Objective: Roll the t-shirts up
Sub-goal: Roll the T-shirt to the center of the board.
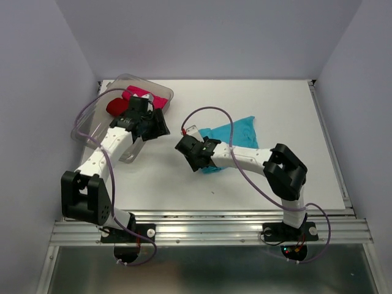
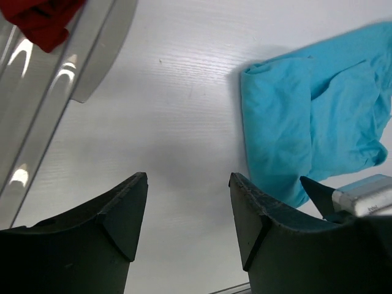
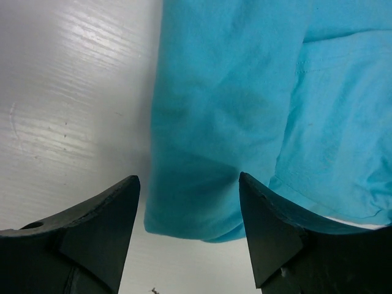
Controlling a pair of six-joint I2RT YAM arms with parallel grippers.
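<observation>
The turquoise-blue t-shirt [image 1: 237,131] lies loosely folded on the white table, right of centre. In the right wrist view its folded lower edge [image 3: 214,153] sits under and between the spread jaws of my right gripper [image 3: 188,184], which is open and holds nothing. From above, the right gripper [image 1: 192,153] hovers over the shirt's left end. My left gripper [image 1: 160,125] is beside the tub; its jaws [image 2: 188,184] stand open over bare table, with the turquoise t-shirt [image 2: 306,116] off to their right. A dark red t-shirt [image 1: 115,107] and a bright pink one [image 1: 146,94] lie in the tub.
A clear plastic tub [image 1: 160,89] stands at the back left, its rim [image 2: 61,79] close to the left gripper. White walls close in the table on three sides. A metal rail [image 1: 208,229] runs along the near edge.
</observation>
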